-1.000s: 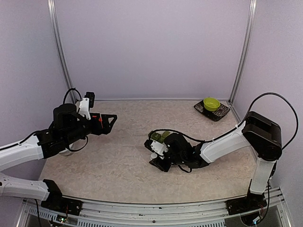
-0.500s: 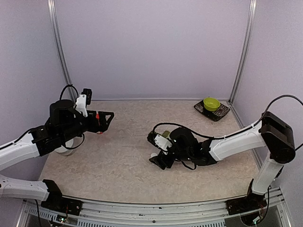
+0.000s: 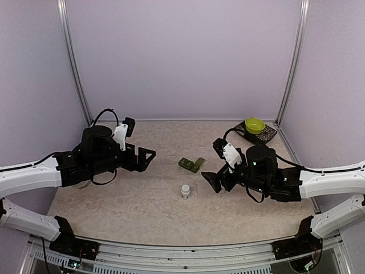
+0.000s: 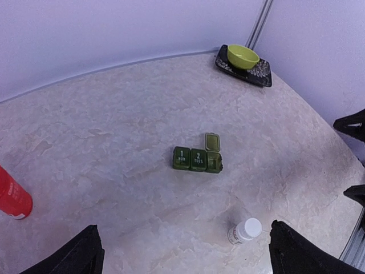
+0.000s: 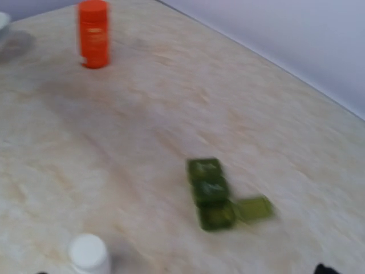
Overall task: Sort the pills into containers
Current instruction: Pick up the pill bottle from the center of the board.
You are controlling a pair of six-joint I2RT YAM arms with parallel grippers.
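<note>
The containers (image 3: 191, 164) are a dark green strip of three joined compartments in the middle of the table. In the left wrist view the containers (image 4: 197, 159) show two shut lids with pale marks and the right-hand lid (image 4: 212, 141) flipped open. A white-capped pill bottle (image 3: 185, 190) stands alone in front of them. My right gripper (image 3: 212, 180) hovers open just right of the bottle, holding nothing. My left gripper (image 3: 147, 160) is open and empty to the left of the strip. No loose pills show.
A yellow-green bowl (image 3: 255, 124) sits on a dark tray (image 3: 265, 138) in the far right corner. An orange-red bottle (image 5: 94, 33) stands upright on the left side of the table, also seen as the red bottle (image 4: 12, 197) in the left wrist view.
My right gripper has opened, let go of the white bottle and drawn back to the right. The left arm has swung right toward the table's middle.
</note>
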